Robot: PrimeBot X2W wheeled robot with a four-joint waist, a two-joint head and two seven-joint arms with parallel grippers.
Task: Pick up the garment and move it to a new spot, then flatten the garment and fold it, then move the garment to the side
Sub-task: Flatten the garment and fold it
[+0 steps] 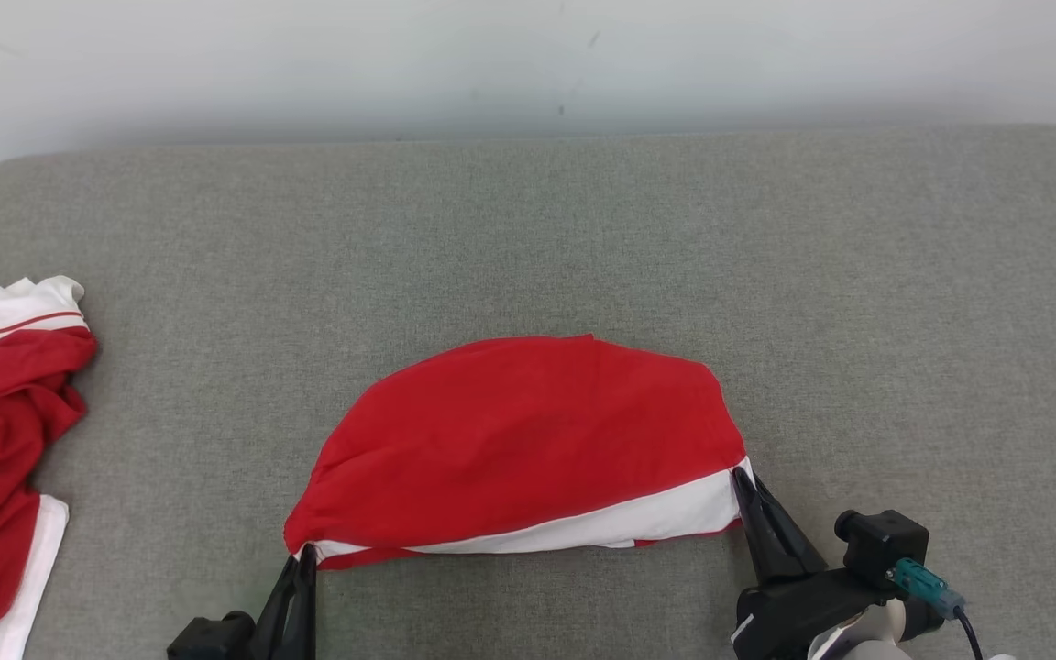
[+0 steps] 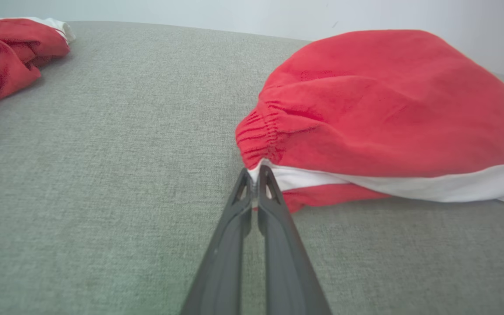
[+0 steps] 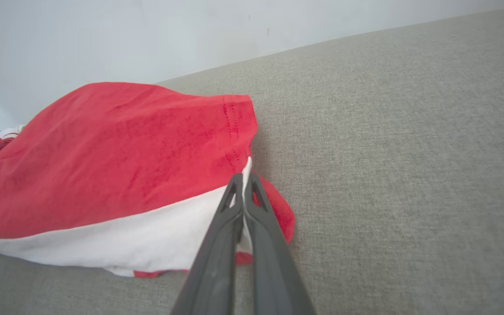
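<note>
In the head view the red-and-white garment [image 1: 519, 440] lies mid-table [image 1: 528, 229], the left gripper [image 1: 306, 555] and right gripper [image 1: 741, 477] each pinching a near corner; the left wrist view shows fingers [image 2: 234, 227] clamped on its white band, the right wrist view likewise.

Centre stage on the grey woven surface [image 1: 766, 275]: red garment [image 1: 519, 440], bunched into a low rounded mound, broad white band and thin red hem along the near edge, elastic gathers at the left corner, both near corners pinched and drawn taut.
</note>
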